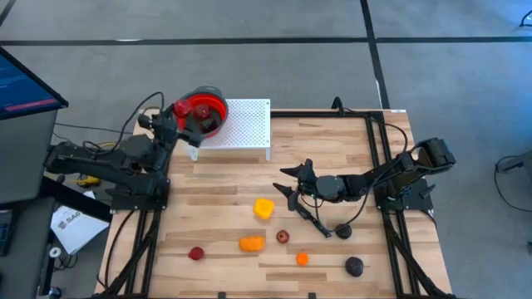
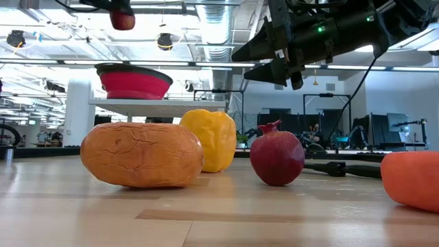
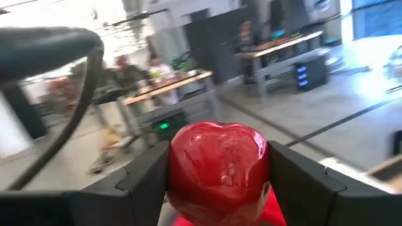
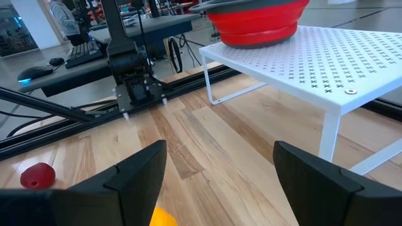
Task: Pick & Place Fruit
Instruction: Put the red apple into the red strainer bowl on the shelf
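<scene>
The left gripper [image 3: 217,182] has its two dark fingers clamped on a glossy red heart-shaped toy fruit [image 3: 218,168], which fills the gap between them and bulges above their tips. In the high view that left gripper [image 1: 184,116] hangs over the red collapsible colander with a grey rim [image 1: 209,106], which stands on a white perforated metal shelf [image 1: 248,123] at the table's far edge; in the low view the red fruit [image 2: 123,18] shows well above the colander [image 2: 134,81]. The step in hand looks like the drop into the colander, and to do it well the fruit should be centred over the bowl's hollow rather than its rim, lowered close to the opening, and let go by spreading the fingers evenly so the rounded piece falls straight and does not bounce out or tip the light bowl. The right gripper [image 1: 290,183] waits near the middle of the wooden table [image 1: 332,133], its jaws standing wide apart and holding nothing, just beside the yellow pepper-shaped fruit [image 1: 263,208]. More pieces lie toward the table's near edge: an orange lumpy oval [image 1: 251,243], a dark red pomegranate [image 1: 283,237], a small orange round piece [image 1: 302,259], a dark purple one [image 1: 354,266] and a red one [image 1: 196,253].
</scene>
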Available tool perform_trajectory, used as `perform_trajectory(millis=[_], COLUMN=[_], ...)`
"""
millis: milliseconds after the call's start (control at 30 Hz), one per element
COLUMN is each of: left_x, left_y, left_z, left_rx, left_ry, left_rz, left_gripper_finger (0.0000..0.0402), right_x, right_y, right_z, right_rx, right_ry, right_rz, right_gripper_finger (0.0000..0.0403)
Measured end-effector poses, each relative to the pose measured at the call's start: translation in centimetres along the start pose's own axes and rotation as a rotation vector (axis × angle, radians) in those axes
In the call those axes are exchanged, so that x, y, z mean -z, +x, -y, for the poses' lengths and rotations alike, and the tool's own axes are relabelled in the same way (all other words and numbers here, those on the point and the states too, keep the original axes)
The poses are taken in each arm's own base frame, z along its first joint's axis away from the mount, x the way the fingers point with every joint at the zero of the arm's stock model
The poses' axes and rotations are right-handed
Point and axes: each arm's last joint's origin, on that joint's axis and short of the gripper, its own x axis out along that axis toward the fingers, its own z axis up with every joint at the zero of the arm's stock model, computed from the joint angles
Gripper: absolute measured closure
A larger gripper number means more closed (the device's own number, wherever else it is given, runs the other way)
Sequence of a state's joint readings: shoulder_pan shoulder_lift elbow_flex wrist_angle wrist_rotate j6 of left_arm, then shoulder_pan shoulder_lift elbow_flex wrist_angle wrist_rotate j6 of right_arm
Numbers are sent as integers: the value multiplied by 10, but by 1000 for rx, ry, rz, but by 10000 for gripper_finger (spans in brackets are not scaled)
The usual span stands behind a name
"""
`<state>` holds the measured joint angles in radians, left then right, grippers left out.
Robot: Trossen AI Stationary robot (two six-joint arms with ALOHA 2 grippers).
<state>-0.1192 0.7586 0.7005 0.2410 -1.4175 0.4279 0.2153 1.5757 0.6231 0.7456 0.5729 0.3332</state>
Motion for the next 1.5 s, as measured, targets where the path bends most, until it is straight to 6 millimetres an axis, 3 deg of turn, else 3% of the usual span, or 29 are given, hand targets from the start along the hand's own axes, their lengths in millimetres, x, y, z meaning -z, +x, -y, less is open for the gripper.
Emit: perform_trajectory(millis=[267, 333, 433, 700, 967, 1500], left_x=[21, 27, 20, 3, 31, 44], left_y=[4, 10, 24, 73, 116, 128], left_z=[20, 19, 8, -20, -28, -34], left_rx=[295, 327, 355, 277, 211, 154], left_ry=[-110, -89, -94, 11, 73, 85], left_rz=[-20, -79, -195, -458, -691, -779], left_gripper_finger=[157, 156, 156, 156, 156, 154], right_x=[-1, -1, -1, -2, -2, -2], right_y=[0, 0, 0, 0, 0, 0], right_z=[0, 0, 0, 0, -1, -1], right_rx=[-2, -2, -2, -3, -6, -5], right_ry=[3, 4, 4, 11, 10, 10], right_rz=[5, 5, 5, 16, 15, 15], right_gripper_finger=[117, 117, 117, 117, 117, 117])
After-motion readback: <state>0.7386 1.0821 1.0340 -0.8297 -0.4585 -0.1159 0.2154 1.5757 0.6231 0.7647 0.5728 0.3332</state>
